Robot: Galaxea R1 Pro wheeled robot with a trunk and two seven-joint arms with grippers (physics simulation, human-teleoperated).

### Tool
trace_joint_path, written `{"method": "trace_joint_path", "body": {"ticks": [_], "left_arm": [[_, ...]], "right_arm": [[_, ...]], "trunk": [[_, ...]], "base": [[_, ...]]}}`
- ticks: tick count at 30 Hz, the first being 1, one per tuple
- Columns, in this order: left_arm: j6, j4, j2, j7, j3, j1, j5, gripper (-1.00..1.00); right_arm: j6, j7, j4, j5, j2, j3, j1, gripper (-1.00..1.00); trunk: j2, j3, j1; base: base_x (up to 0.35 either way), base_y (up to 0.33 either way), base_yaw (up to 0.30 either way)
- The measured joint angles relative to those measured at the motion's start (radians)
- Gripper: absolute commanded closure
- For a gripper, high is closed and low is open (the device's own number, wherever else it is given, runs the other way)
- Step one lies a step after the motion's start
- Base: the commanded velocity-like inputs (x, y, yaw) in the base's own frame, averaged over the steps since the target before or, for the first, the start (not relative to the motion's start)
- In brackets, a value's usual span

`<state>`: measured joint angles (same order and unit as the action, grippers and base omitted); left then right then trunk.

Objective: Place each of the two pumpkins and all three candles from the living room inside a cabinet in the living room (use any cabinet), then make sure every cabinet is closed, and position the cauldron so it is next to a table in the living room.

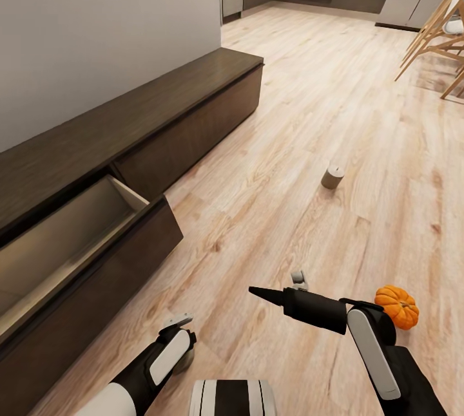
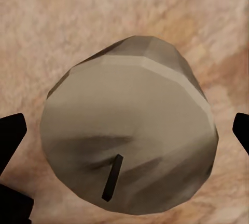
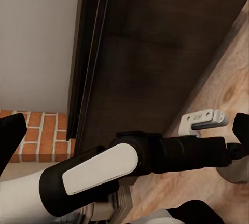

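while its fingers (image 2: 11, 135) spread wide, the left gripper (image 2: 124, 130) straddles a candle (image 2: 129, 130).

No text, label, brand or number can be read for certain anywhere in these pictures. The one trace of lettering sits in the right wrist view, on a pale grey bracket (image 3: 203, 121) mounted on the left arm: a few small raised characters on its face, too blurred to make out.
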<state>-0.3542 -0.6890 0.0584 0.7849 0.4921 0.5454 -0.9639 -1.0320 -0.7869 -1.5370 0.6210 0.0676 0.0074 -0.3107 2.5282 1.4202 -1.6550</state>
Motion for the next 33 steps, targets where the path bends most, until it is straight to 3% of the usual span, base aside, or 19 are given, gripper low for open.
{"method": "trace_joint_path", "body": {"ticks": [19, 26, 33], "left_arm": [[0.024, -0.002, -0.001, 0.000, 0.000, -0.001, 0.000, -1.00], [0.025, -0.002, -0.001, 0.000, 0.000, -0.001, 0.000, -1.00], [0.025, -0.002, -0.002, 0.000, 0.000, -0.001, 0.000, -1.00]], "right_arm": [[0.000, -0.001, 0.000, 0.000, 0.002, -0.001, 0.000, -1.00], [0.000, -0.001, 0.000, 0.001, 0.002, -0.002, 0.000, -1.00], [0.000, -0.001, 0.000, 0.002, 0.002, -0.002, 0.000, -1.00]], "trunk": [[0.000, 0.004, 0.000], [0.002, 0.031, -0.004], [0.002, 0.031, -0.004]], "base": [[0.001, 0.000, 0.000], [0.000, 0.000, 0.000], [0.000, 0.000, 0.000]]}}
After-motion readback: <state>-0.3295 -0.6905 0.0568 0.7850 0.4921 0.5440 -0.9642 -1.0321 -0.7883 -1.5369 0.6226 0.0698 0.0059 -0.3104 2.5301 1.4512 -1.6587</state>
